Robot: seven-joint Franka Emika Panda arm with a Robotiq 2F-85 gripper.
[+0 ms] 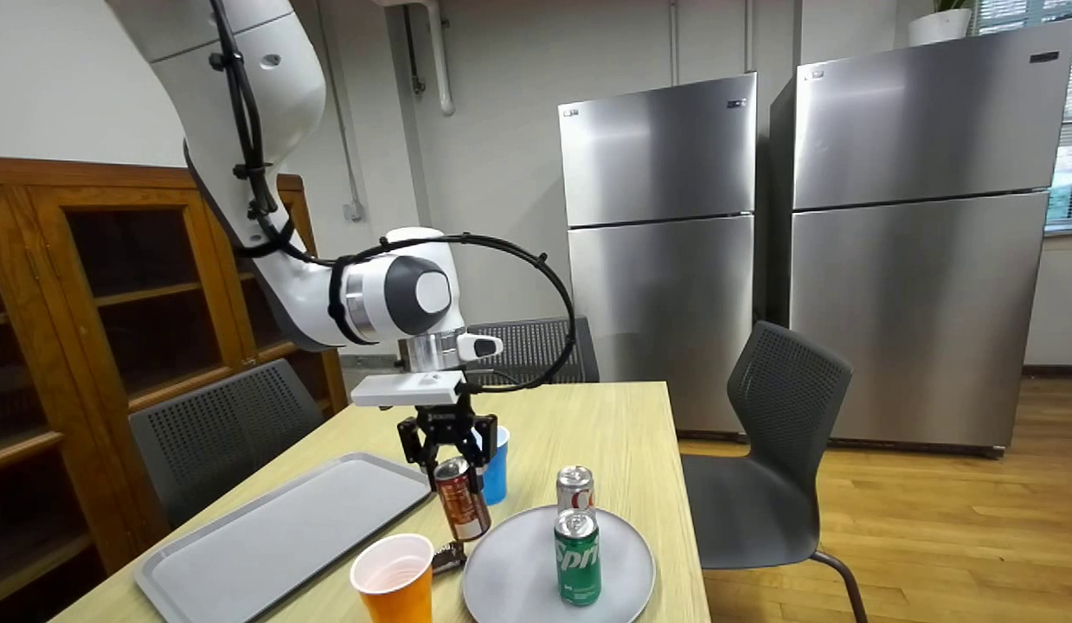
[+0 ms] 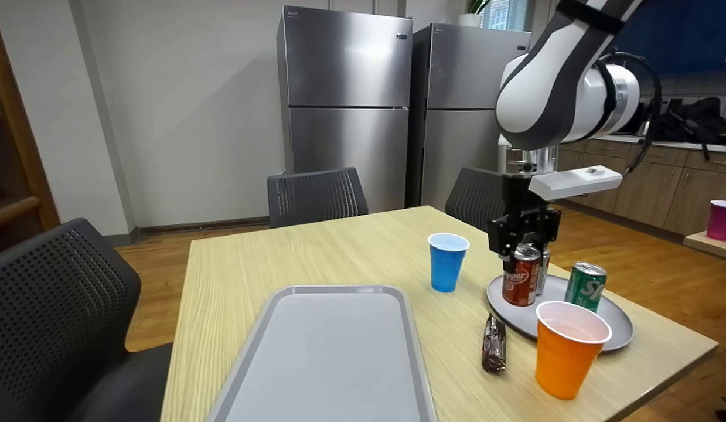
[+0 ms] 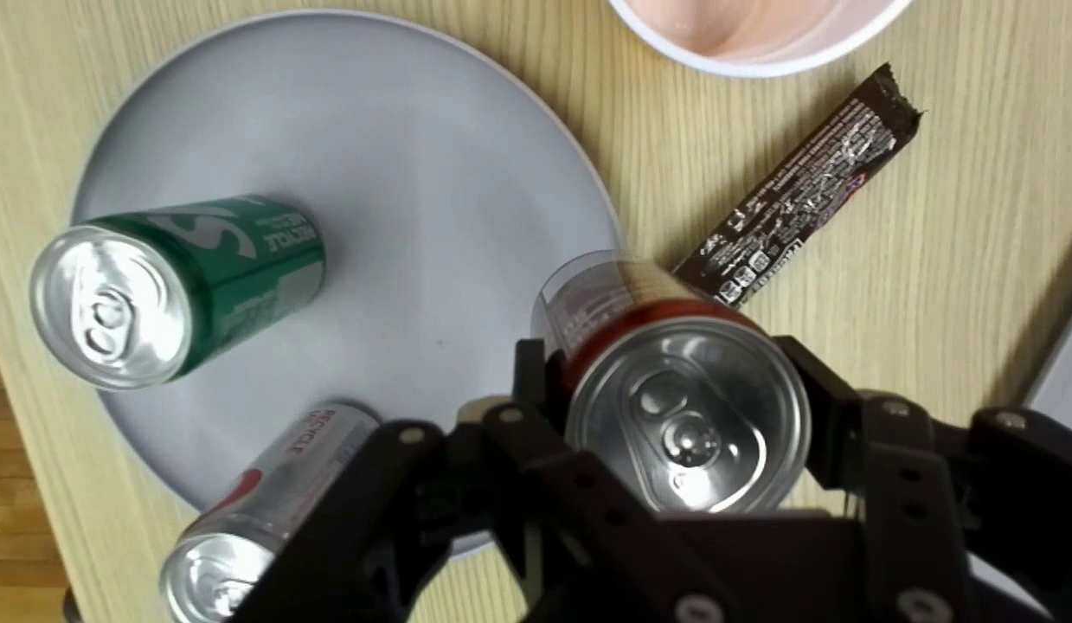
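Observation:
My gripper [image 1: 457,481] is shut on a red Dr Pepper can [image 2: 521,282], one finger on each side near its top. From above, in the wrist view, the can's silver lid [image 3: 690,424] fills the space between the black fingers. Slightly tilted in an exterior view, the can is by the rim of a round grey plate [image 3: 397,130]; it seems raised, but its bottom's clearance is hard to judge. On the plate stand a green Sprite can [image 1: 577,558] and a silver Coke can [image 1: 575,486]. A brown wrapped bar [image 3: 804,186] lies beside the plate, close to the held can.
An orange cup [image 2: 568,357] stands near the plate and bar. Farther back is a blue cup [image 2: 447,264], behind the gripper in an exterior view. A long grey tray [image 2: 339,351] lies on the wooden table [image 2: 251,264]. Dark chairs [image 1: 760,467] surround the table.

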